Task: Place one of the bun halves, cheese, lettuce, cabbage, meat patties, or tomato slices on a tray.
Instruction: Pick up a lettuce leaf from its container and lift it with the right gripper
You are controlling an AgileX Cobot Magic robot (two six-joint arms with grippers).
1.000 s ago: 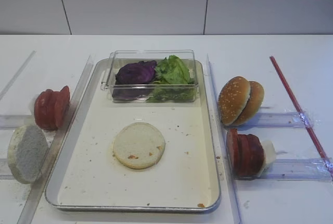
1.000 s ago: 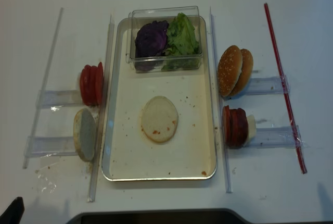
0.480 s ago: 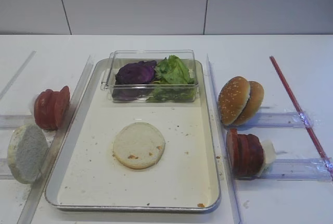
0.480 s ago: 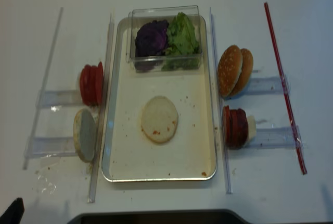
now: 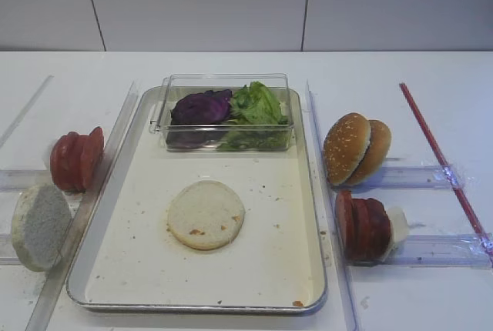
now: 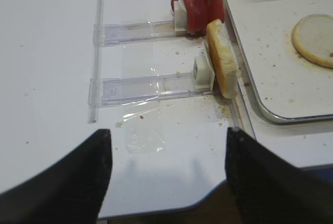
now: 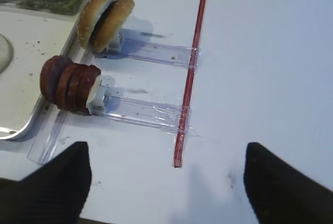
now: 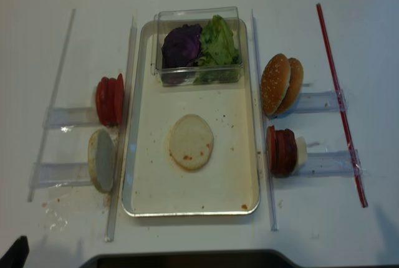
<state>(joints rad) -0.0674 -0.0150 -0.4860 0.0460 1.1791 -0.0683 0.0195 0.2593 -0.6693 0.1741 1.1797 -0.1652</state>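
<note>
Meat stack far-left of the right gripper [image 7: 166, 182], jaws apart & empty.
Dark red meat patties [image 7: 70, 84] stand on edge on clear plastic rail, just right of metal tray [image 7: 21, 127]; stack axis runs left-right; right arm nearer. Left gripper [image 6: 166, 174] also spread, empty.

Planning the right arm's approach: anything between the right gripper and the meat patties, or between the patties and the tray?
Only a clear plastic rail between the patties and the tray. The right gripper hangs over bare table, open, patties ahead-left, upright in their holder beside the tray.

No text, label, brand, number or sign can be read on anything in any of these views.
</note>
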